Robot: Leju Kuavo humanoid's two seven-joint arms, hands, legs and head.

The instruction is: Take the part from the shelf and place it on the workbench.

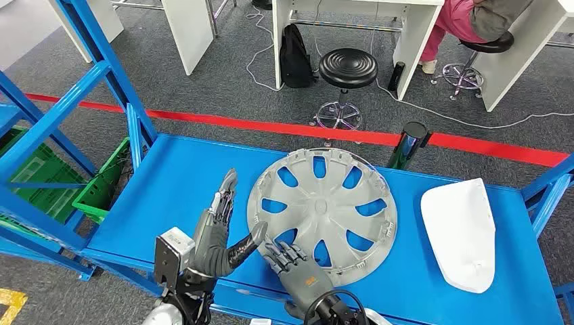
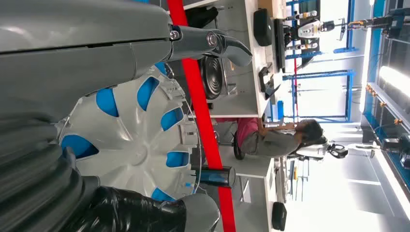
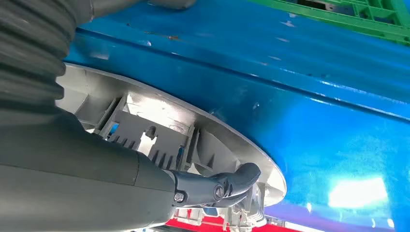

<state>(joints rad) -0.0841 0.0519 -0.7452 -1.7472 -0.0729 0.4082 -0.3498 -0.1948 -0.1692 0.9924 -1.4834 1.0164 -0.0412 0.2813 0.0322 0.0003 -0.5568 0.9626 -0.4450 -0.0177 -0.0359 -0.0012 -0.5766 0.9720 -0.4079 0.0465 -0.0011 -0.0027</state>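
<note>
1. The left hand [image 1: 215,233] stood just beside the near left rim of the wheel cover [image 1: 322,210], fingers straight and spread, thumb reaching toward the rim. It held nothing, and whether the thumb tip touched the plastic could not be told.

2. The right hand [image 1: 296,266] lay on the near edge of the wheel cover, fingers resting over the grey spokes. In the right wrist view the fingers [image 3: 227,183] curled over the ribbed side while the rim [image 3: 169,101] was lifted off the blue surface [image 3: 314,121], so this hand appeared clamped on the part.

3. The wheel cover sat on the blue shelf deck [image 1: 176,183], inner side up, its near edge tipped up and its far side seemingly down on the deck.

4. Further right, well apart, lay a white moulded panel [image 1: 460,230]. Beyond the shelf were a red barrier belt [image 1: 271,126], a black stool [image 1: 348,68] and a seated person [image 1: 474,20].

5. Risks, as I judged them: a one-edge pinch on so broad a disc could let it pivot and slip; the open left hand might push the rim instead of supporting it; a dragged far edge could catch on the shelf lip.
</note>
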